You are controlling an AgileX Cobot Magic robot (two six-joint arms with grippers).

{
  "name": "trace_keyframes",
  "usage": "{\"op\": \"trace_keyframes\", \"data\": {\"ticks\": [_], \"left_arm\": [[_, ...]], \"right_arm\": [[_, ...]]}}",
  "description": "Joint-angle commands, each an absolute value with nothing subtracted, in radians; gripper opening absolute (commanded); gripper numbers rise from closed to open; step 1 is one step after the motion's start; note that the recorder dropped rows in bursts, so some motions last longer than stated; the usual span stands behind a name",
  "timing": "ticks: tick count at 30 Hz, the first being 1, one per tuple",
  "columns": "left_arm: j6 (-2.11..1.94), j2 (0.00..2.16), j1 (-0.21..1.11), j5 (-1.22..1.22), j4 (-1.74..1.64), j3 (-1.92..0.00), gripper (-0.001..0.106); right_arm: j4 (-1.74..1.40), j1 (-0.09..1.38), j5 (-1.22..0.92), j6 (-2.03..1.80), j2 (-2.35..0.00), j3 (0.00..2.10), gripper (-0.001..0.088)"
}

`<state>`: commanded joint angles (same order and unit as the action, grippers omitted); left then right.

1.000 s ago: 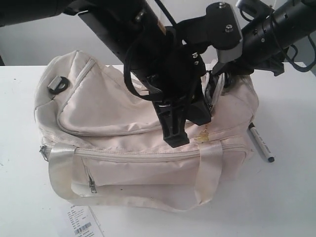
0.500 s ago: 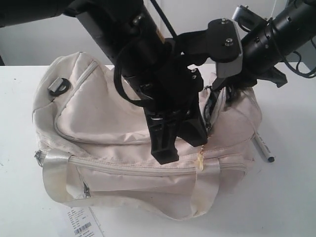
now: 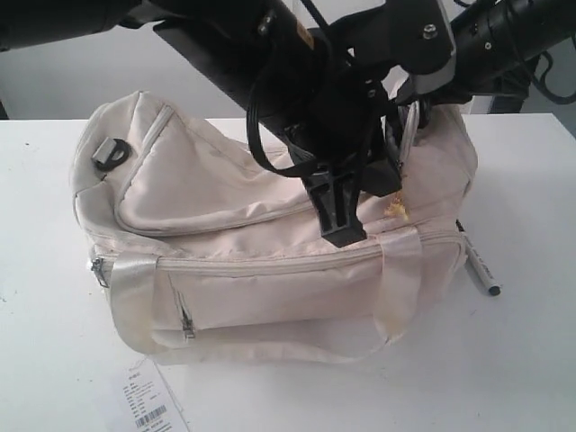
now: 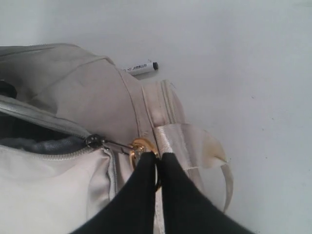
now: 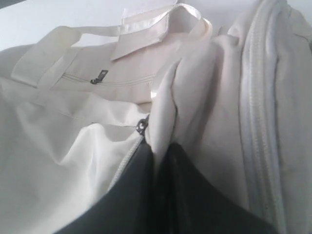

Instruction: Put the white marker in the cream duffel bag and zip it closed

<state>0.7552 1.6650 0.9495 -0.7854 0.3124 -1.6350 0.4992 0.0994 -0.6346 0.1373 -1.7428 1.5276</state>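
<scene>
Lying outside the cream duffel bag (image 3: pixel 225 193), the white marker (image 3: pixel 477 268) rests on the table (image 3: pixel 540 360) just beside the bag's end. On the bag's top, the left gripper (image 4: pixel 157 157) is clamped on the gold zip ring (image 4: pixel 139 145), with the zip partly open beyond it. The right gripper (image 5: pixel 160 148) seems pinched on a fold of the bag's fabric, though that close view is dim.

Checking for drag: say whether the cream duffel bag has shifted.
Yes. The cream duffel bag slid right, toward the white marker, away from the paper tag.
</scene>
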Motion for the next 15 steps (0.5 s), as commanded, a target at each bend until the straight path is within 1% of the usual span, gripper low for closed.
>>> {"op": "trace_keyframes", "data": {"ticks": [2,3,6,8,11,13,15], "left_arm": [[0.755,1.665,0.949,-0.785,0.303,-1.635,0.0],[0.755,1.665,0.949,-0.779,0.295,-1.635,0.0],[0.755,1.675,0.949,-0.775,0.284,-1.635,0.0],[0.755,1.686,0.949,-0.775,0.275,-1.635,0.0],[0.751,1.7,0.949,-0.77,0.266,-1.635,0.0],[0.751,1.702,0.949,-0.755,0.256,-1.635,0.0],[0.751,1.7,0.949,-0.736,0.254,-1.635,0.0]], "right_arm": [[0.497,0.099,-0.65,0.14,-1.753,1.528,0.0005],[0.497,0.099,-0.654,0.142,-1.757,1.528,0.0027],[0.497,0.099,-0.683,0.164,-1.766,1.528,0.0162],[0.493,0.099,-0.694,0.181,-1.766,1.528,0.0297],[0.445,0.099,-0.695,0.179,-1.73,1.528,0.0466],[0.406,0.099,-0.707,0.168,-1.696,1.528,0.0528],[0.379,0.099,-0.778,0.143,-1.662,1.528,0.0537]]}}
